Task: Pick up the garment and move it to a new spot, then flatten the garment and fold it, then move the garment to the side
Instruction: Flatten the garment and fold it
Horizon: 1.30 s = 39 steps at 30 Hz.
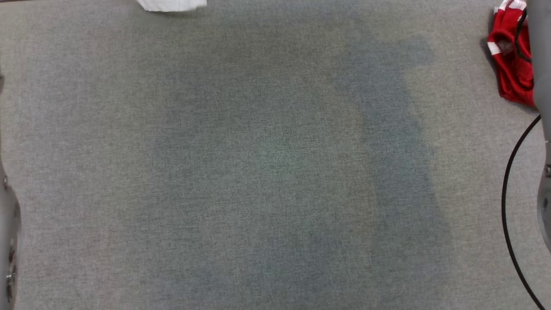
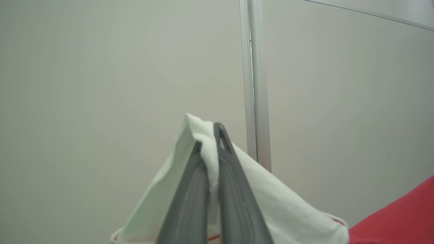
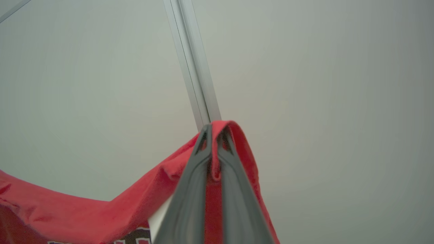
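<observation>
The garment is red with white parts and is held up off the table. In the left wrist view my left gripper (image 2: 208, 137) is shut on a white fold of the garment (image 2: 271, 203), with red cloth at the lower right. In the right wrist view my right gripper (image 3: 214, 133) is shut on a red fold of the garment (image 3: 84, 217), which sags away to the left. The head view shows another bunched red and white garment (image 1: 512, 64) at the far right, beside my pale right forearm (image 1: 540, 56).
A grey cloth-covered table (image 1: 258, 172) spreads across the head view. A scrap of white cloth (image 1: 172, 4) shows at its top edge. A black cable (image 1: 508, 206) loops at the right edge. Part of my left arm (image 1: 8, 241) lies along the left edge.
</observation>
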### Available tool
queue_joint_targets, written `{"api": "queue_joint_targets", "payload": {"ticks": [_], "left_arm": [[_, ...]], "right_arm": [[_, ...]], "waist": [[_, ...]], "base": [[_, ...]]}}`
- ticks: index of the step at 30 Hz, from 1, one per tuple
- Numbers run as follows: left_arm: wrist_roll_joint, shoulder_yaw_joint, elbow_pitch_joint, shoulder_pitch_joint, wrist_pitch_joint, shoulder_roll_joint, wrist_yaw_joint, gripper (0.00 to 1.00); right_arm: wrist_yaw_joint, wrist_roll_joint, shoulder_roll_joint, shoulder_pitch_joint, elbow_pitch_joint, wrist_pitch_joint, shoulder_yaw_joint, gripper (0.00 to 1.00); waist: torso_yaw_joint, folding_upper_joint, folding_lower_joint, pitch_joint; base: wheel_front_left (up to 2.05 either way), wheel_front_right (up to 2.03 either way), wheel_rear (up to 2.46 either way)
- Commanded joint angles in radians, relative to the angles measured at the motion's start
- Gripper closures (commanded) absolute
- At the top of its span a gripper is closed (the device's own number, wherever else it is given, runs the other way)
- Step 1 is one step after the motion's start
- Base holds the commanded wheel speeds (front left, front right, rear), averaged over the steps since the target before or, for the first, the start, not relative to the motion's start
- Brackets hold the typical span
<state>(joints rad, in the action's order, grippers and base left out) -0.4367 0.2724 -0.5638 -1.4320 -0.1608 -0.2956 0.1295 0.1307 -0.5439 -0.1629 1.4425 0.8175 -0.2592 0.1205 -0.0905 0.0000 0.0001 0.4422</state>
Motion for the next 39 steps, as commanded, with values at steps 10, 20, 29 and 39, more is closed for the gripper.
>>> {"api": "queue_joint_targets", "payload": {"ticks": [10,20,29,39], "left_arm": [[-0.059,0.093,-0.060,0.009,-0.060,0.005,0.001,1.00],[-0.100,0.060,0.043,0.326,-0.104,0.010,-0.015,1.00],[-0.090,-0.039,0.283,0.844,-0.105,0.043,-0.063,1.00],[-0.085,-0.076,0.401,1.241,-0.105,0.096,-0.090,1.00]], "right_arm": [[0.000,-0.027,-0.021,-0.029,0.011,-0.006,0.037,1.00],[0.000,-0.008,-0.032,-0.349,-0.168,-0.006,0.061,1.00],[0.000,-0.034,-0.035,-0.781,-0.309,-0.006,0.067,1.00],[0.000,-0.072,-0.036,-1.089,-0.341,-0.006,0.086,1.00]], "waist": [[0.015,0.0000,-0.0001,0.037],[0.046,0.0000,-0.0001,0.038],[0.051,0.0000,-0.0001,-0.058],[0.048,0.0000,-0.0001,-0.184]], "base": [[0.00,0.00,0.00],[0.00,0.00,0.00],[0.00,0.00,0.00],[0.00,0.00,0.00]]}}
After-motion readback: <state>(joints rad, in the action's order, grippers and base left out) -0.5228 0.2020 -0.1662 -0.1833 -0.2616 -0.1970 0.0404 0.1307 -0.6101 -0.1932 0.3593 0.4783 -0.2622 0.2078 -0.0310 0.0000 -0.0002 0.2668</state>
